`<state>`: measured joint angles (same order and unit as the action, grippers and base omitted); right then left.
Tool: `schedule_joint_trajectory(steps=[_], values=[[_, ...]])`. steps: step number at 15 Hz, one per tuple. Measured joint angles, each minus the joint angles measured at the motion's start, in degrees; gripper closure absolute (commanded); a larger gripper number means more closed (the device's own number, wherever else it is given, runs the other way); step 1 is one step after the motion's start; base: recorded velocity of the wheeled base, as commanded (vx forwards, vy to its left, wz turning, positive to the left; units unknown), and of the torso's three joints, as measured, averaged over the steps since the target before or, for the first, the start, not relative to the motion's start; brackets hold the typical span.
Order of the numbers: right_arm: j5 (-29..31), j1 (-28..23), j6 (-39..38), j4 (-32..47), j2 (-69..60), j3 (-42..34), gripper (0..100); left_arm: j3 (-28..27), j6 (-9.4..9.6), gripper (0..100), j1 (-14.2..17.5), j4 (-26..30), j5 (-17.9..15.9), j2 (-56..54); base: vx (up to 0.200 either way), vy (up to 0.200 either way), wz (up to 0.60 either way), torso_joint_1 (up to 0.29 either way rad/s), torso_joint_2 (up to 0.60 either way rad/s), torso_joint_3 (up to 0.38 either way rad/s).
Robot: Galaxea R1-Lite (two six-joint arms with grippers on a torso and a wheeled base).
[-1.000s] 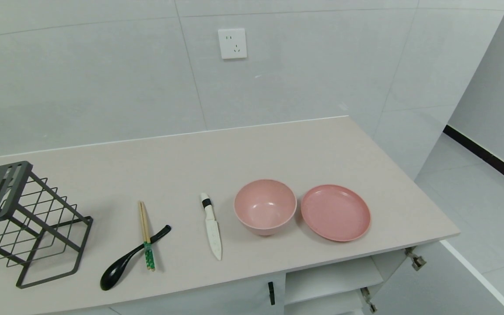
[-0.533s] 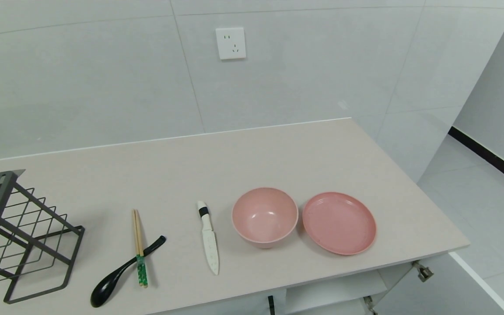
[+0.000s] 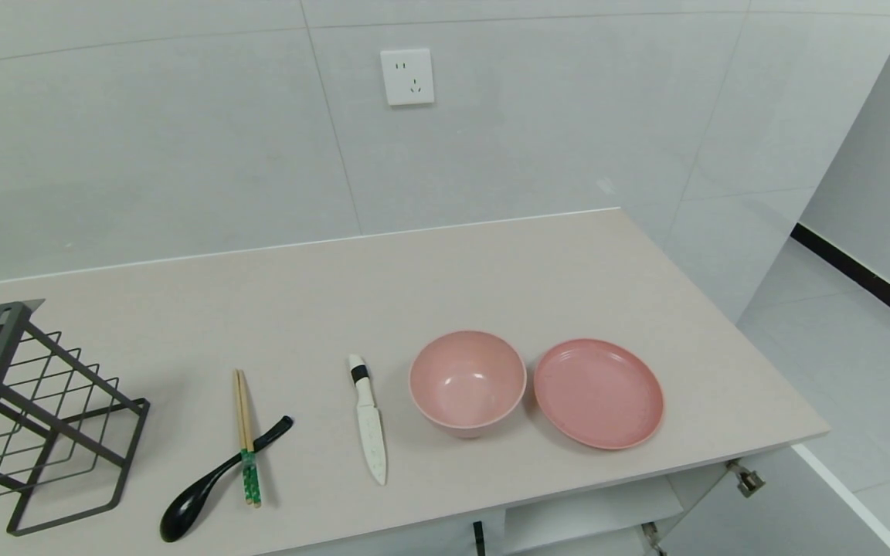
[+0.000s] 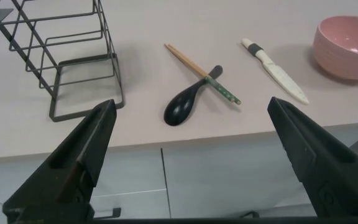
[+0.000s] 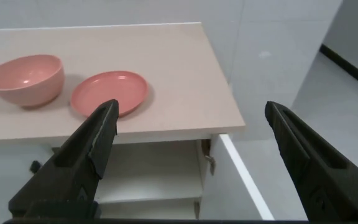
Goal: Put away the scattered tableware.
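Two grippers hung out in front of the counter (image 3: pixel 414 278), each with its fingers spread wide and nothing between them. The left gripper (image 4: pixel 190 104) faced the cutlery and the right gripper (image 5: pixel 190 104) faced the pink dishes. In the lower left of the head view a black spoon (image 3: pixel 205 488) lay nearest the front edge, its bowl end toward the lower left and its handle slanting up to the right. A pair of chopsticks (image 3: pixel 246 436) crossed over that handle, their long axis running almost straight from front to back with the green tips at the near end. Just left of centre a white knife (image 3: pixel 369 425) lay apart from them, blade toward the front edge and handle pointing away. A pink bowl (image 3: pixel 467 382) stood upright beside it, its rim close against a pink plate (image 3: pixel 598 392) further right. The wire rack (image 3: pixel 20 417) sat at the far left edge of the frame, so I judged the spoon and chopsticks to be the left arm's business, since they lay closest to it and to the rack. Nothing had been put away yet. A white socket (image 3: pixel 408 76) sat on the tiled wall behind, in the upper middle.
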<state>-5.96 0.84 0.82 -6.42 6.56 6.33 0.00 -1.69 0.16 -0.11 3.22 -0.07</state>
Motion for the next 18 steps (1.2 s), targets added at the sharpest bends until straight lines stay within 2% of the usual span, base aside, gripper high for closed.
schedule_joint_trajectory(steps=[4,8,12,18], values=[[-6.1,0.3,0.1,0.8,12.8,5.4,0,0.0,-0.05,0,0.0,0.0,0.0,0.0,0.000,0.000,0.00,0.000,0.00,0.000],[-10.3,0.6,2.2,0.8,23.1,8.7,0,0.0,0.96,0,0.0,0.0,-0.1,0.0,0.000,0.000,0.00,0.000,0.00,0.000],[-14.4,0.6,3.6,0.5,30.3,11.7,0,0.0,3.63,0,0.0,0.1,-0.9,0.0,0.000,0.000,0.00,0.000,0.00,0.000],[-15.8,2.3,3.8,-4.7,43.0,17.2,0,0.0,3.52,0,0.0,0.1,-1.0,0.0,0.000,0.000,0.00,0.000,0.00,0.000]])
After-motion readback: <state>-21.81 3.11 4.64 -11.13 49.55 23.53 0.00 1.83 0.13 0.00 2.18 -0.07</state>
